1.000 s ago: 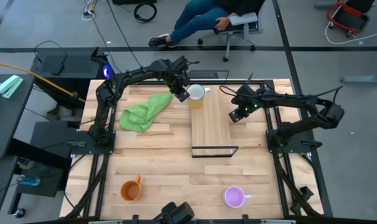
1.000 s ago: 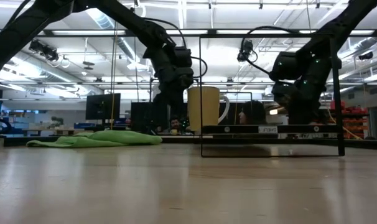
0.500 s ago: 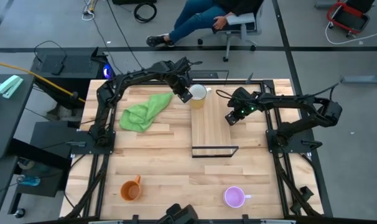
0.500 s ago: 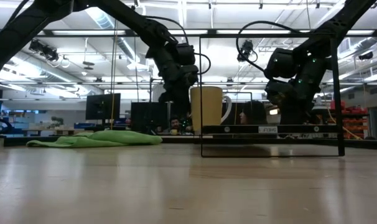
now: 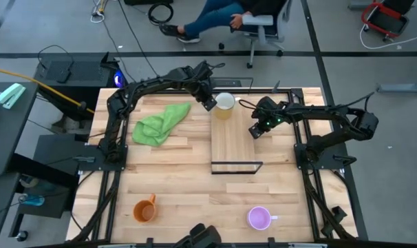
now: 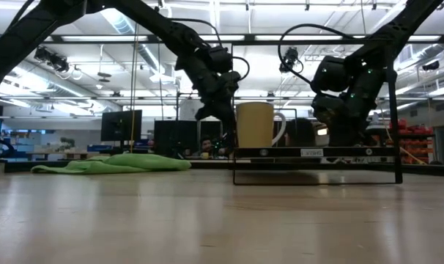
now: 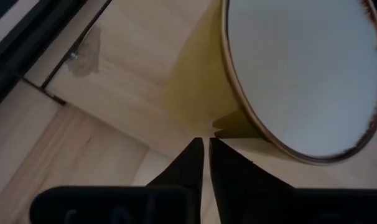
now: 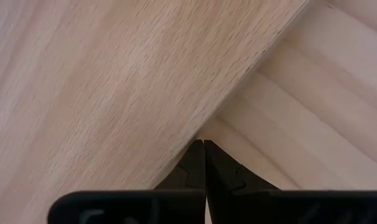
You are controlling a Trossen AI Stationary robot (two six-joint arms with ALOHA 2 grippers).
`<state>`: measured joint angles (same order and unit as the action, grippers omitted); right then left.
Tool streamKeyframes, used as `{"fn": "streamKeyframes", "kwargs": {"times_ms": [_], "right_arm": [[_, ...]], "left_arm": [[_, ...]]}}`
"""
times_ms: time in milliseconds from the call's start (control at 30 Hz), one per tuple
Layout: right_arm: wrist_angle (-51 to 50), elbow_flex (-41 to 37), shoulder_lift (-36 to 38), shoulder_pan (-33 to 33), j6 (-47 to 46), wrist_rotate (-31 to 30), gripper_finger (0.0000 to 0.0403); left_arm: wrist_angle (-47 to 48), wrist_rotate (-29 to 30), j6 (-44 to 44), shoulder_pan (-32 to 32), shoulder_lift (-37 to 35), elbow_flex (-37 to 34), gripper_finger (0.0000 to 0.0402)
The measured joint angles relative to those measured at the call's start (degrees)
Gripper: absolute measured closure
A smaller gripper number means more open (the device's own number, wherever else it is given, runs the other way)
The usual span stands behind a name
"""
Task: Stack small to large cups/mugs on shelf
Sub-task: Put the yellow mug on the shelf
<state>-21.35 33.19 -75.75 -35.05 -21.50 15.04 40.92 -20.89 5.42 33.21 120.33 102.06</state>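
The yellow mug (image 5: 224,103) stands upright on the far end of the shelf (image 5: 232,141), a light-wood board with a black frame at its near end. My left gripper (image 5: 210,105) is shut, right at the mug's left side. In the left wrist view the mug (image 7: 300,74) fills the space just beyond the fingertips. My right gripper (image 5: 255,131) is shut at the shelf's right long edge. The orange mug (image 5: 145,210) and the purple mug (image 5: 259,218) stand on the table near its front edge. My left gripper has its shut fingertips (image 6: 226,117) against the lower left wall (image 7: 229,124) of the yellow mug. It comes slanting down from the table's left. The mug stands upright on the shelf, its handle (image 6: 280,126) on the far side from the fingers. My right gripper sets its shut fingertips (image 8: 198,152) against the shelf's right long edge (image 8: 191,134), slanting down from the table's right. The shelf is held up above the table by its frame.
A green cloth (image 5: 159,124) lies crumpled on the table left of the shelf. A person (image 5: 222,17) sits on a chair beyond the far edge. Bare tabletop (image 5: 195,186) stretches between the shelf's frame and the two near mugs.
My left gripper has gone toward the table's right and tipped. The yellow mug has slid a little to the right along the shelf's far end, still upright. My right gripper has come in slightly toward the shelf's right edge.
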Motion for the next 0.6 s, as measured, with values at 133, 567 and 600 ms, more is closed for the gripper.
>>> {"fn": "streamKeyframes", "kwargs": {"times_ms": [133, 567, 600], "right_arm": [[0.17, 0.00, 0.00, 0.00, 0.00, -0.01, 0.0403], [0.81, -0.02, 0.00, 0.87, 0.02, -0.10, 0.0403], [0.91, -0.02, 0.00, 1.09, 0.02, 0.00, 0.0403]], "left_arm": [[-1.99, -0.15, 0.30, 0.00, 0.00, 0.00, 0.0376], [-5.89, -2.36, 1.54, 0.11, 0.00, 0.04, 0.0382], [-6.09, -2.36, 1.54, 0.11, 0.00, 0.04, 0.0383]]}}
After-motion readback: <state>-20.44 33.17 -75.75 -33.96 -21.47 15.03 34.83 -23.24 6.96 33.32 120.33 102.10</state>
